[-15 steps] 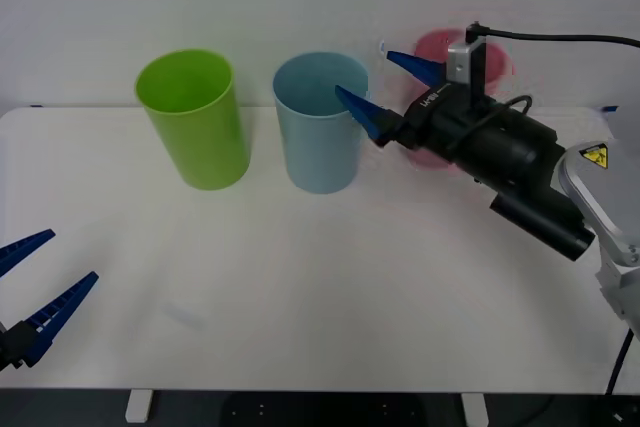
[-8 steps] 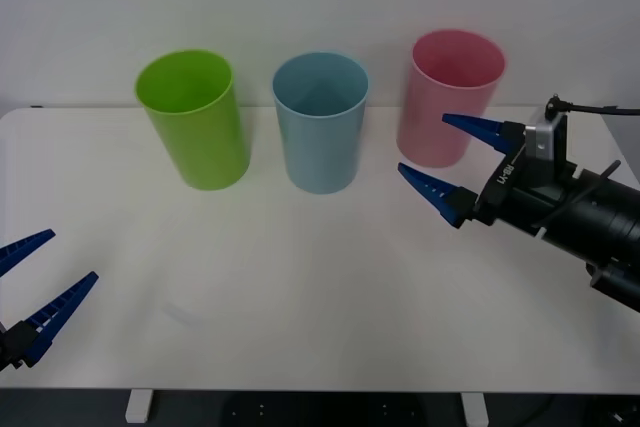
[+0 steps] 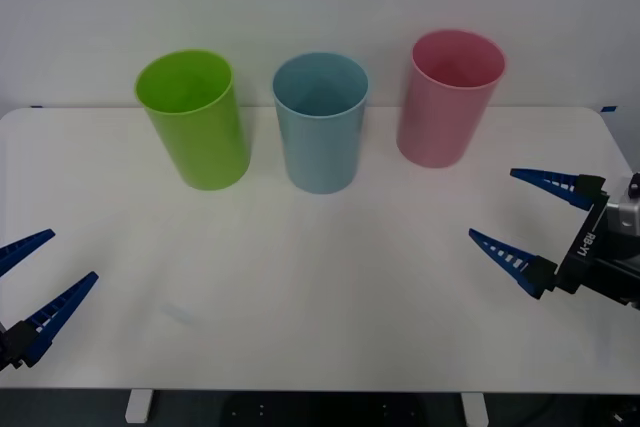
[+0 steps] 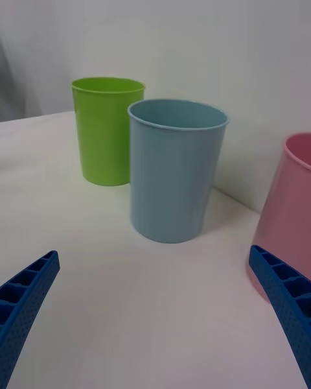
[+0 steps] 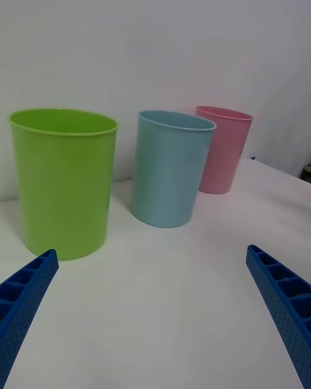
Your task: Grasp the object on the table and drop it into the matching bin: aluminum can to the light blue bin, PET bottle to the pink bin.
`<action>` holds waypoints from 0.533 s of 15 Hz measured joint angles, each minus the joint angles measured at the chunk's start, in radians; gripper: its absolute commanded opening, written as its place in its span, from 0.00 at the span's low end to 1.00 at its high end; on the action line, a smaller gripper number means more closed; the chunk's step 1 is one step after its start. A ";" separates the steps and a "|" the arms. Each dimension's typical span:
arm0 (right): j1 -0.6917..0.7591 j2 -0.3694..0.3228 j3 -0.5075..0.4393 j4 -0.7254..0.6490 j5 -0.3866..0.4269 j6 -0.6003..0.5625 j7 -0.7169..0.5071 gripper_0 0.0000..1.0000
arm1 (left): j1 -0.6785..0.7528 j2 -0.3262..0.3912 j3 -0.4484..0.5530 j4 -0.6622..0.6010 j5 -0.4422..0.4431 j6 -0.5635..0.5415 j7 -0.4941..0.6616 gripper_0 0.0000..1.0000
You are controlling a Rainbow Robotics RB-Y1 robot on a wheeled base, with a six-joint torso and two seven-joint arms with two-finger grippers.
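The light blue bin (image 3: 321, 122) (image 4: 175, 168) (image 5: 170, 167) stands upright at the back middle of the white table (image 3: 300, 287). The pink bin (image 3: 449, 97) (image 4: 289, 201) (image 5: 222, 149) is to its right. My right gripper (image 3: 492, 204) (image 4: 153, 253) hovers open and holding nothing over the table's right front, well short of the pink bin. My left gripper (image 3: 73, 255) (image 5: 150, 251) waits open at the front left corner. The aluminum can and any PET bottle are out of view.
A lime green bin (image 3: 194, 117) (image 4: 103, 129) (image 5: 63, 180) stands left of the light blue one. All three bins line up along the table's back edge, in front of a white wall.
My right arm has pulled back from above the light blue bin's rim, past the pink bin, to the table's right front, its fingers open throughout. The left arm has stayed still.
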 measured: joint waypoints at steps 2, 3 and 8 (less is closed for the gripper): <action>0.047 0.000 -0.043 -0.001 -0.012 -0.045 0.018 1.00 | 0.000 0.000 0.000 0.000 0.000 0.000 0.000 1.00; 0.070 0.001 -0.061 -0.001 -0.021 -0.061 0.020 1.00 | 0.000 0.000 0.000 0.000 0.000 0.000 0.000 1.00; 0.166 0.042 -0.162 0.000 -0.047 -0.159 0.023 1.00 | 0.000 0.000 0.000 0.000 0.000 0.000 0.000 1.00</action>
